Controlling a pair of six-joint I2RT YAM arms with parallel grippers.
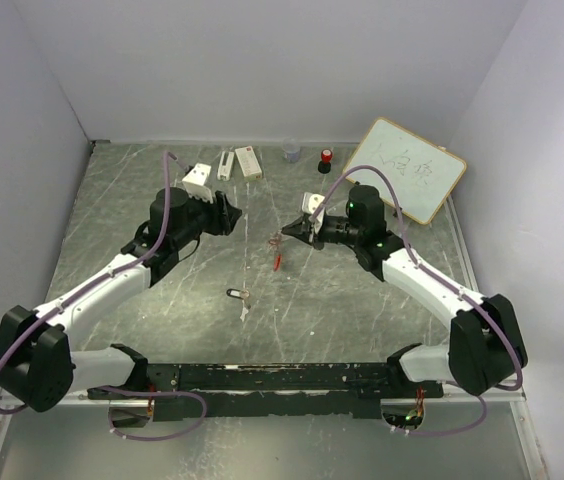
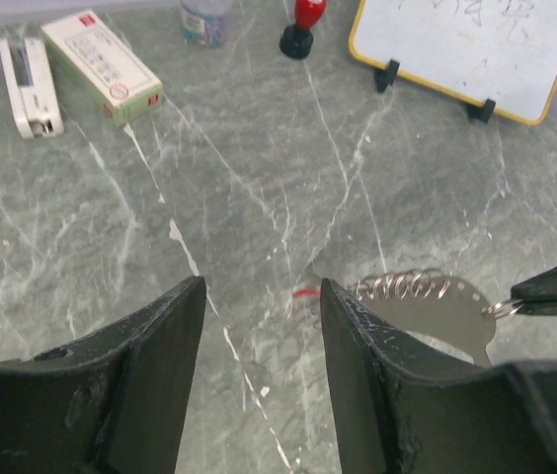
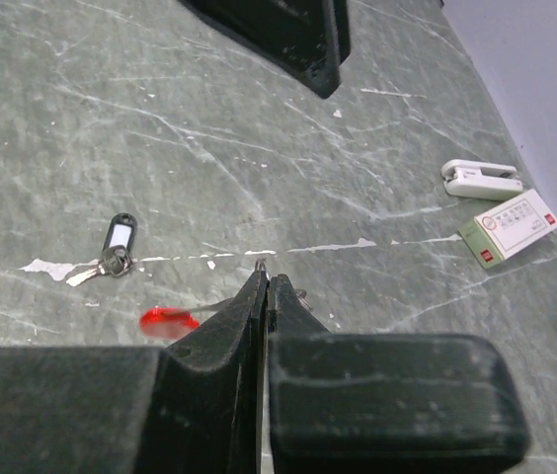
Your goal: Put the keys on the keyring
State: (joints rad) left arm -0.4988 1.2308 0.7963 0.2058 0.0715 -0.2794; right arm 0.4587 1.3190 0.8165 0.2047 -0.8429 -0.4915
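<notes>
**Desk:** Where is the keyring?

**Operator:** My right gripper (image 3: 264, 284) is clenched on the metal loop of the keyring (image 2: 417, 293). In the top view its red piece trails toward 6 o'clock.

**Desk:** And your left arm?

**Operator:** My left gripper (image 2: 262, 293) is released and holds nothing. It sits at 9 o'clock of the right one, with the loop well off to the right of its fingers.

**Desk:** The keys?

**Operator:** The black key (image 3: 116, 240) lies flat on the tabletop (image 1: 362, 310), at 7 o'clock of my right gripper and apart from the ring.
</notes>
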